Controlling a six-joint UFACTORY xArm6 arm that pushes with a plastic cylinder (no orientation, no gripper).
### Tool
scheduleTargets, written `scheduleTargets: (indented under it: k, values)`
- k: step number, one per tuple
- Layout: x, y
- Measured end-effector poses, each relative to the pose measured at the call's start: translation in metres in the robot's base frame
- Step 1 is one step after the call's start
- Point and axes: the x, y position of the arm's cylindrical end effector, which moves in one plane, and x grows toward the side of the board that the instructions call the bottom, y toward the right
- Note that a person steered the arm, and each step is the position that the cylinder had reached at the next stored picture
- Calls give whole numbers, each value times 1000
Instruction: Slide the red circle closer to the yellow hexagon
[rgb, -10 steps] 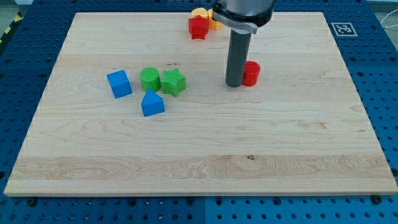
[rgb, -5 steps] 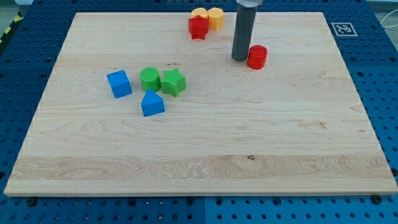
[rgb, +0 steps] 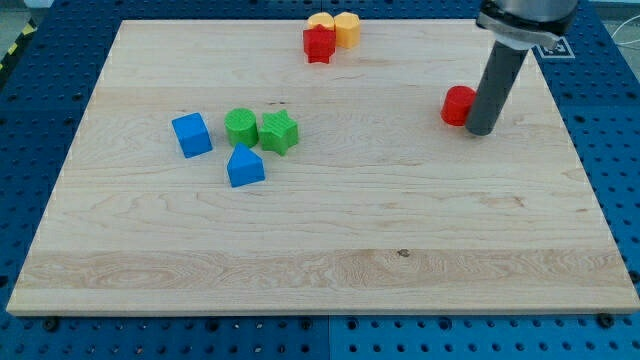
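Note:
The red circle (rgb: 458, 105) lies on the wooden board (rgb: 320, 230) at the view's right, upper part. My tip (rgb: 481, 131) stands right against its right side, slightly below it. The yellow hexagon (rgb: 347, 27) sits at the view's top edge, centre, touching a yellow block (rgb: 320, 21) on its left. A red star-like block (rgb: 319, 44) lies just below these two. The red circle is well to the right of and below the yellow hexagon.
A blue cube (rgb: 192, 134), a green circle (rgb: 241, 127), a green star (rgb: 279, 131) and a blue block with a pointed top (rgb: 245, 167) cluster at the view's left. A marker tag (rgb: 551, 46) is at the board's top right corner.
My tip moved from the red circle's left side around to its right side. The red circle shifted right and slightly down. The other blocks stayed put.

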Motion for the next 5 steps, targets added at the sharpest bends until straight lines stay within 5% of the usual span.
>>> scheduleTargets:
  k: [2,4,5]
  values:
    - [-23,0]
    - [15,1]
    - [-10,-11]
